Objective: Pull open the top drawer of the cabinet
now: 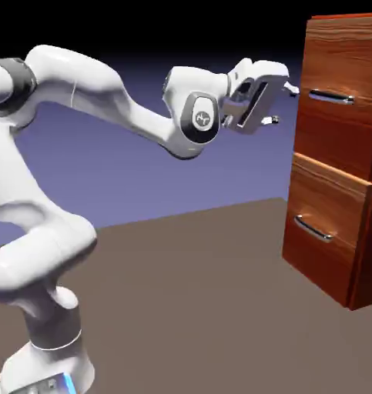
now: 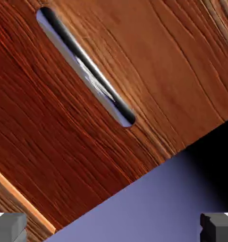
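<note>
The brown surface (image 1: 189, 292) is lying bare between the robot's base and the cabinet (image 1: 339, 154), and a blue-violet backdrop (image 1: 142, 169) is filling the space behind them, going dark toward the top. Nothing is standing between the white arm (image 1: 104, 100) and the cabinet's front.

The cabinet is standing at the right of the exterior view, reddish-brown with a strong wood grain. The top drawer (image 1: 335, 100) is sitting closed in its upper part, its front in line with the cabinet's face, and its slim silver handle (image 1: 331, 97) is running level across the front. The lower drawer (image 1: 323, 227) is sitting below it with a like handle (image 1: 312, 229), its front standing slightly proud.

The hand (image 1: 279, 104) is reaching level toward the top drawer, its fingers spread wide and gripping nothing. Its upper fingertip is sitting just beside the left end of the top handle; whether it is touching, the exterior view is not showing clearly.

In the hand view the drawer front (image 2: 148, 66) is filling most of the picture, rolled so that the handle (image 2: 87, 71) is running diagonally from upper left to lower right. The two grey fingertips (image 2: 9, 227) are showing at the bottom corners, well apart, with backdrop between them.
</note>
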